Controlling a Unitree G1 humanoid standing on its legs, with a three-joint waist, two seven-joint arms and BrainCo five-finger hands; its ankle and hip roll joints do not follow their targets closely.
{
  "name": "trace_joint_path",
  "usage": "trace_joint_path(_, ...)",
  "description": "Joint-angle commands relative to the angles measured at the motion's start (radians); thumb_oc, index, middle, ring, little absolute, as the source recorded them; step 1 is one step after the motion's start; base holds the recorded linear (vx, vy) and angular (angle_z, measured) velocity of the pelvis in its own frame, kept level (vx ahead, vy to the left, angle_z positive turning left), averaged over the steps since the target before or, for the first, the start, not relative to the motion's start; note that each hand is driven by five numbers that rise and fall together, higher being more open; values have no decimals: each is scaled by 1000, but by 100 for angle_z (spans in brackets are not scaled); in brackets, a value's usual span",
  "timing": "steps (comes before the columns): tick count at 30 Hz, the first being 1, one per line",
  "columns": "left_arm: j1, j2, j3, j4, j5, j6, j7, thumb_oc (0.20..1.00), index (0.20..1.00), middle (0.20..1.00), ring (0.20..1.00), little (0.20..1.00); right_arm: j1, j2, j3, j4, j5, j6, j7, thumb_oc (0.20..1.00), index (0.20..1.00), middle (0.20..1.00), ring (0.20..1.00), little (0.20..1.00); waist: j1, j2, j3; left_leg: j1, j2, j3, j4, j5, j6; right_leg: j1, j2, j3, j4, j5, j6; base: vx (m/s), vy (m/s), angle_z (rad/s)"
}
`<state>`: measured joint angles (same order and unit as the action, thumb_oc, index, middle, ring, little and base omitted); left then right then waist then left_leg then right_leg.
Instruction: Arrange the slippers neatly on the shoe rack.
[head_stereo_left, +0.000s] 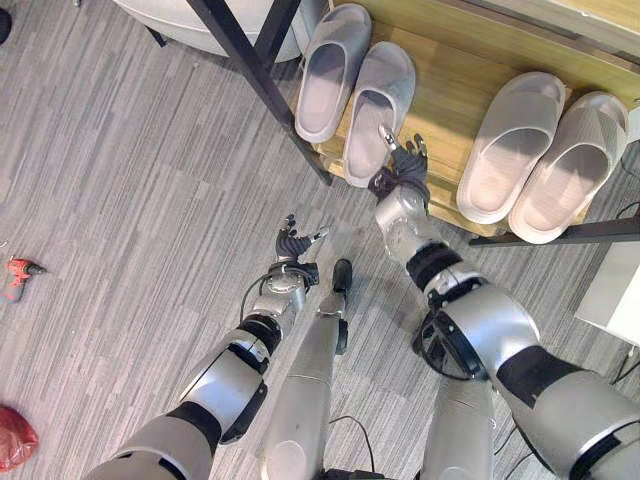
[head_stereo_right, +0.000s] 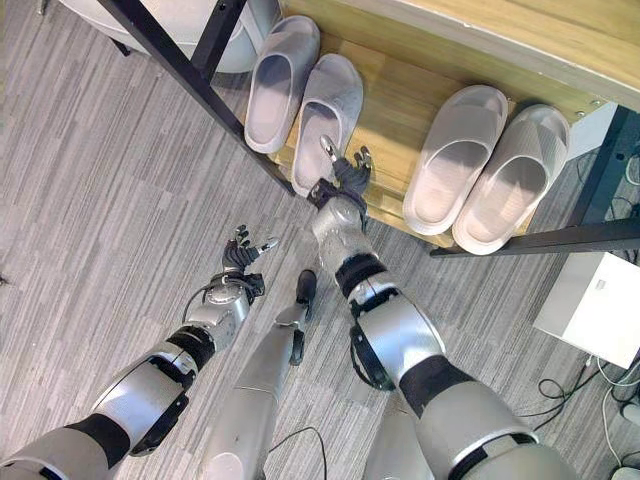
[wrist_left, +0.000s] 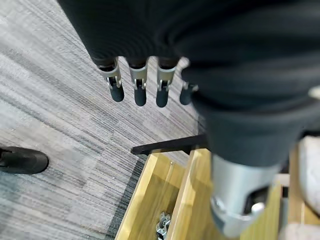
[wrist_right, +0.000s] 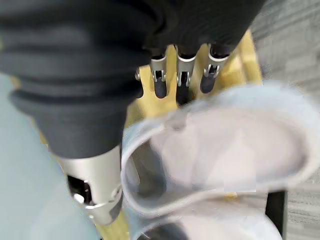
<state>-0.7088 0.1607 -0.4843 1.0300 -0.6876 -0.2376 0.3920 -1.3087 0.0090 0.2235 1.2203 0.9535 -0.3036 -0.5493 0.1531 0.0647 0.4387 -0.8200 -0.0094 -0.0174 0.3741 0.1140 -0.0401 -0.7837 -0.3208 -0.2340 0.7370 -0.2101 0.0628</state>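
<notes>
Grey striped carpet floor; red drill lying at the left edge; white box at the right.

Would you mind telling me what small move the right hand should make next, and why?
Probably nudge the inner grey slipper a little further onto the shoe rack. Its heel overhangs the shelf's front edge beside the right hand, whose fingers look relaxed, and sits forward of its partner. The beige pair overhangs too. The left hand hangs over the floor.
</notes>
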Motion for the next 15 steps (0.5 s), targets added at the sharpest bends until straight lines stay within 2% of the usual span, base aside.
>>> trace_joint_path(1, 20, 25, -27, -7, 13, -37, -10, 1000, 1000, 1000, 1000, 1000, -105, -30, -28, 7, -17, -13, 38, 1000, 1000, 1000, 1000, 1000, 56, 24, 27, 22, -31, 11, 133, -214, 10, 105, 31, 58, -97, -16, 39, 4, -21, 6)
trace_joint_path(6, 114, 56, -35, -38, 25, -46, -47, 1000, 1000, 1000, 1000, 1000, -148, -110, -40, 47, 9, -3, 60, 1000, 1000, 1000, 1000, 1000, 85, 43, 21, 28, -37, 8, 129, -214, 12, 109, 24, 54, -85, -26, 40, 3, -9, 2)
trace_joint_path(15, 190, 82, -30, -68, 51, -52, -82, 1000, 1000, 1000, 1000, 1000, -165, -206, -35, 68, 6, 4, 89, 1000, 1000, 1000, 1000, 1000, 106, 62, 15, 35, -41, 8, 128, -211, 11, 115, 15, 53, -79, -30, 41, 5, -5, 4)
